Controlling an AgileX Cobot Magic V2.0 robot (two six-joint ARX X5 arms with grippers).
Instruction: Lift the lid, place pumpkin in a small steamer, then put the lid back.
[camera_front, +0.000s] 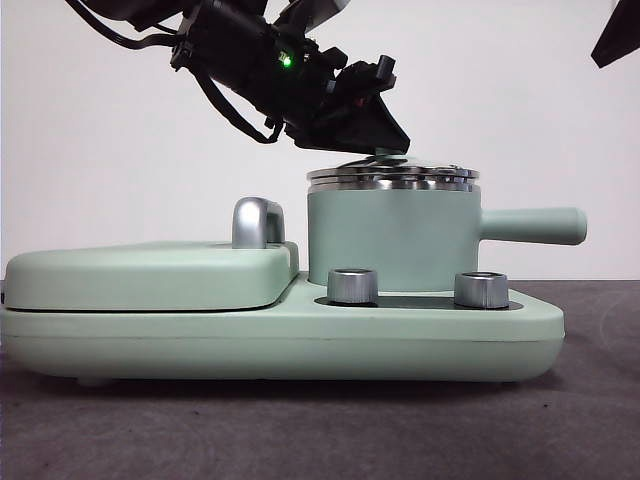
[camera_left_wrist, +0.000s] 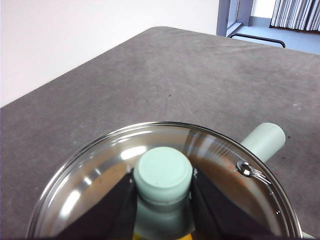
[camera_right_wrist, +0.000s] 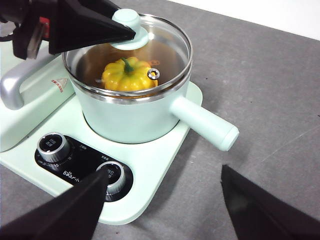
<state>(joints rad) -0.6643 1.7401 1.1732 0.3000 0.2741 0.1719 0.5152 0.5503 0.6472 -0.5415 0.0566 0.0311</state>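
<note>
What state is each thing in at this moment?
lid: on the small steamer, closed
pumpkin: inside the steamer
left gripper: shut on the lid's knob
right gripper: open, holding nothing, back from the pot
rectangular cover: closed on the base

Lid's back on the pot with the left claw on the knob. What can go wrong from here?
1. The left claw is shut on the lid knob. If it rises before opening, it may drag the lid off the small steamer.
2. In the front view the lid looks slightly tilted, perhaps not fully seated; releasing could leave it crooked above the pumpkin.
3. The claw approaches at a slant; a sideways retreat might nudge the pot across its base.
</note>
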